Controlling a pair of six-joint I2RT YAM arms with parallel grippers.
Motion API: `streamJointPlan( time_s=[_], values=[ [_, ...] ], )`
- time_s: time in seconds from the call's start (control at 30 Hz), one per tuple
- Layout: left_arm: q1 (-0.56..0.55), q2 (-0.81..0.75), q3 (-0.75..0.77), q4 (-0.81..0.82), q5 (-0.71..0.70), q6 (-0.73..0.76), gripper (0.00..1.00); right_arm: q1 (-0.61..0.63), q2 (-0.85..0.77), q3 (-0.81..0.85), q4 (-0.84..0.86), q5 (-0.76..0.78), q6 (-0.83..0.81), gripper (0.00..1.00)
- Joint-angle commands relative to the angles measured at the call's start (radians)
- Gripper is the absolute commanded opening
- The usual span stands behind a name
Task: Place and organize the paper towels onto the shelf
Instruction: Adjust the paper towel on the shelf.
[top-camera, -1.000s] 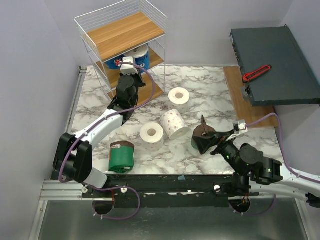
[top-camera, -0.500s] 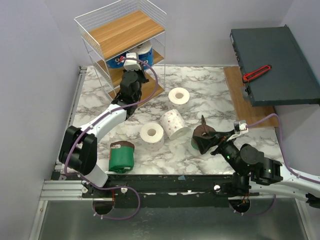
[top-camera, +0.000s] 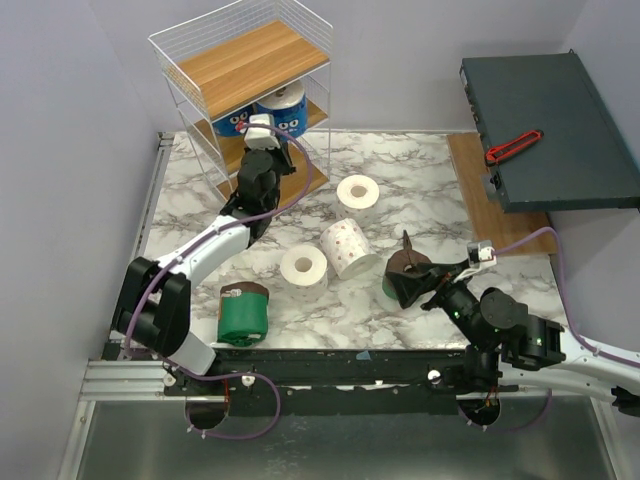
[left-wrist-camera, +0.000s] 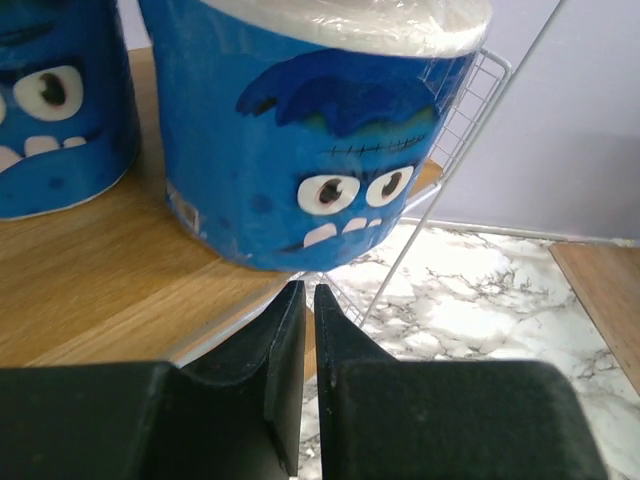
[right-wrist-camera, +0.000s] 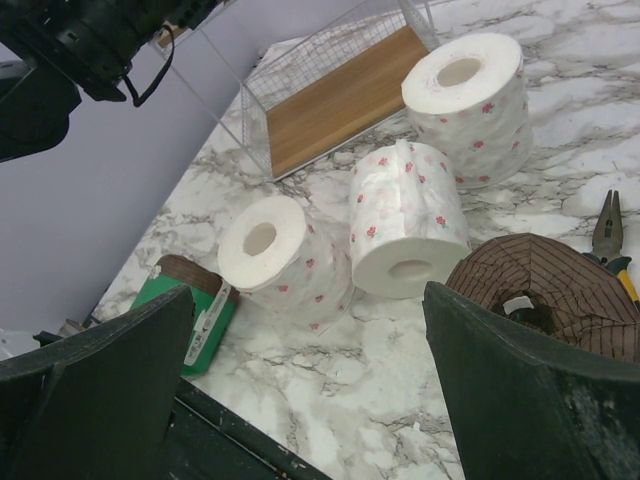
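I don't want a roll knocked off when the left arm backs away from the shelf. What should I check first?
1. Left hand empty: ok, jaws almost together, nothing between them.
2. Near blue roll and far blue roll upright on the shelf: ok.
3. Near blue roll well in from the shelf edge: cannot tell, it stands close to the corner.
4. Right hand away from the shelf: ok, open beside the brown-ended roll.
5. White roll apart from the left arm: ok.
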Motion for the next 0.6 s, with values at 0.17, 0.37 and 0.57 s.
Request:
streamJointPlan(
  time_s=[0.17,0.37,0.57],
  values=[
    [0.006,-0.239,-0.124,0.008,0.044,-0.002,0.18,0.004,0.017,0.026,0.015,0.03,-0.015,1.0],
    [-0.029,-0.433,-0.152,-0.222,0.092,-0.086,0.24,0.003,0.054,0.026,0.065,0.024,-0.032,1.0],
    [-0.04,-0.655,-0.117,-0.541,0.092,-0.211,0.32,0.004,0.181,0.084,0.096,-0.001,-0.019,1.0]
  ],
)
